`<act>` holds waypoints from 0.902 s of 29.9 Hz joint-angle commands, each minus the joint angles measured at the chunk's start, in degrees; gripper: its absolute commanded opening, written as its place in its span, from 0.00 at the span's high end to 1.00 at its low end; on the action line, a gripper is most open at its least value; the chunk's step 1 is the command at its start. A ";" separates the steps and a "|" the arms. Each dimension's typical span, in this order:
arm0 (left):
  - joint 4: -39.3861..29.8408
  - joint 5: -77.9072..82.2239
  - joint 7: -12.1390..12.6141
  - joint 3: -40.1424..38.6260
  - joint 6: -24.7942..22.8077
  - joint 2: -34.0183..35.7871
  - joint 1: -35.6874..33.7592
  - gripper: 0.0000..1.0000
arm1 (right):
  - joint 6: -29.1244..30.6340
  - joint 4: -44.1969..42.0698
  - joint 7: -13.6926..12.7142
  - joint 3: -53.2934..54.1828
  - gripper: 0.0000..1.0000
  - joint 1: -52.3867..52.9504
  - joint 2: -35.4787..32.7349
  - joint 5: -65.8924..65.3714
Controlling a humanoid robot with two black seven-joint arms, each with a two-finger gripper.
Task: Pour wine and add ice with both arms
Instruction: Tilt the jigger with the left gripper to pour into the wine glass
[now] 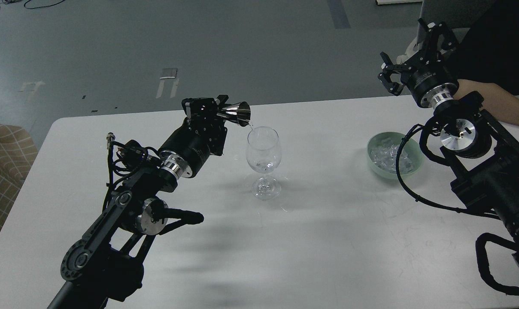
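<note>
Steel-bright metal cone [237, 113], a small jigger-like cup, sits clamped in your left tool [218, 112]; it is tipped mouth-down over the rim of the wine glass [263, 159], and a thin clear stream appears to run from its lip into the bowl.

Head view, progress: pouring looks to be under way, not finished. The glass stands upright near the middle of the white surface [319, 240]. Only a little liquid shows at the bottom of its bowl; the glints there could be liquid or a cube, you cannot tell which.

Ice [386, 155] lies heaped in the pale green bowl [373, 159], well to the right of the glass. Judged from this, the ice step remains.

Your right tool [407, 53] hangs raised beyond the bowl at the far edge of the surface, fingers spread apart, holding nothing. A person's bare arm [495, 101] rests just beside it.

Writing: faint lettering on the right wrist housing, too small to read. No brand visible elsewhere.
</note>
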 commanded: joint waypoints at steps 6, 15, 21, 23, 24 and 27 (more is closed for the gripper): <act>0.00 0.34 -0.29 0.08 -0.17 0.43 0.05 1.00 | 0.01 0.00 0.00 0.00 0.00 0.08 -0.04 0.00; -0.09 3.51 -0.38 1.31 -0.08 1.14 0.14 1.00 | 0.01 0.00 0.00 0.00 0.00 0.17 0.05 0.00; -0.53 6.94 -0.81 2.45 -0.17 1.58 0.32 1.00 | 0.01 0.00 0.00 0.00 0.00 0.17 0.05 0.00; -0.62 6.94 -0.81 2.54 -0.17 1.58 0.40 1.00 | 0.01 0.00 0.00 0.00 0.00 0.17 0.05 0.00; -0.62 7.02 -0.81 2.54 -0.17 1.58 0.41 1.00 | 0.01 0.00 0.00 0.00 0.00 0.17 0.05 0.00; -0.62 8.51 -1.08 2.89 -0.17 1.67 0.41 1.00 | 0.01 0.00 0.00 0.00 0.00 0.17 0.05 0.00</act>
